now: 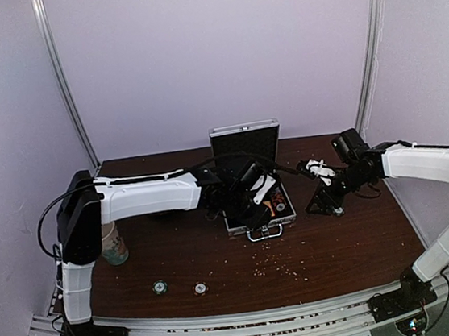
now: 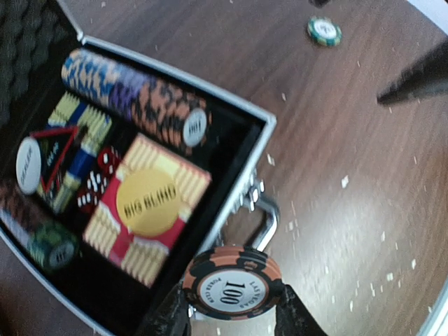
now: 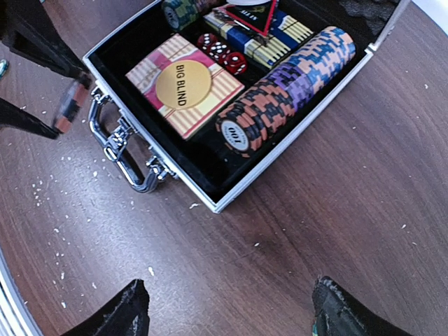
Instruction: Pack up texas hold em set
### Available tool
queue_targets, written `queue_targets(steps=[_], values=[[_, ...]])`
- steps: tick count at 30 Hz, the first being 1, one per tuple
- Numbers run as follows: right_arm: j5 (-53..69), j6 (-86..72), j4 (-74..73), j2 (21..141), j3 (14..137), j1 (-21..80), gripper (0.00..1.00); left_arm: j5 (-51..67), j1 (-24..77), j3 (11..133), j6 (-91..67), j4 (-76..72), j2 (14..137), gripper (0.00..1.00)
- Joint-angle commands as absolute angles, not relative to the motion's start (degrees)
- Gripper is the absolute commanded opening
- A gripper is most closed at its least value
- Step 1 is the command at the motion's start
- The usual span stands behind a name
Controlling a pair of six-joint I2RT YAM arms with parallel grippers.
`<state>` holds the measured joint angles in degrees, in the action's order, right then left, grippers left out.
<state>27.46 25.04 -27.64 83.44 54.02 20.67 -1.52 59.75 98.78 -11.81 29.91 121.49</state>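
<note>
The left claw pinches one orange chip by its edges. The open case lies just ahead of this claw, with its handle right beside the chip. The claw should lift the chip over the rim, stand it at the end of the long chip row, and only then let go.

The right claw is spread wide and holds nothing.

Inside the case are two chip rows, two card boxes, three red dice and one yellow disc. One green chip lies on the bench, well past the left claw.
</note>
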Motion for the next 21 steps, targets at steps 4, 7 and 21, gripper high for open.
queue_targets(steps=[4,7,21], values=[[25.6,23.4,-26.0,83.3,54.9,19.6,0.81,-6.5,59.7,110.4,-8.4,20.2,131.1,0.33],[25.6,23.4,-26.0,83.1,54.9,19.4,0.81,-8.5,59.8,114.5,-7.5,20.1,135.0,0.33],[25.5,23.6,-26.1,83.5,54.9,18.6,0.81,-12.3,59.8,118.2,-6.0,18.9,141.4,0.33]])
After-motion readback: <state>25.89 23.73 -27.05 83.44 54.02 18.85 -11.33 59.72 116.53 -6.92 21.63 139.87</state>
